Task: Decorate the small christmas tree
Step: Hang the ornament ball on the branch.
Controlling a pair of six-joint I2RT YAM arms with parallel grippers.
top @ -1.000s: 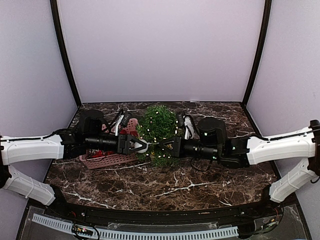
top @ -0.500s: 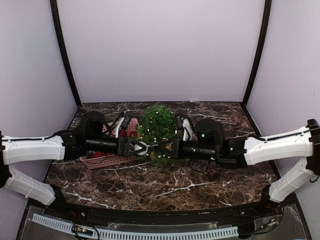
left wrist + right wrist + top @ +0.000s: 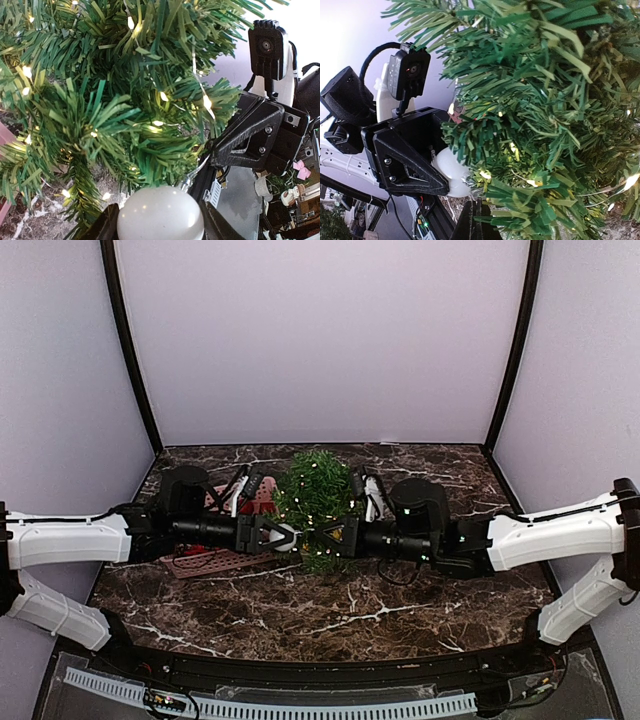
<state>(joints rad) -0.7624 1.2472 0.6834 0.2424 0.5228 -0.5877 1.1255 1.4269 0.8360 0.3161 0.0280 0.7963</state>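
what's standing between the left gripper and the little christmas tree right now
Nothing visible does. The left gripper holds a white ball right up at the lower front branches of the small christmas tree. The right gripper, shut, sits beside it at the same branches, not between them.

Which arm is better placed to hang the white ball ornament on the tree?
Left: the left fingers hold the white ball ornament at the small christmas tree's branches; the right fingers are shut, without one.
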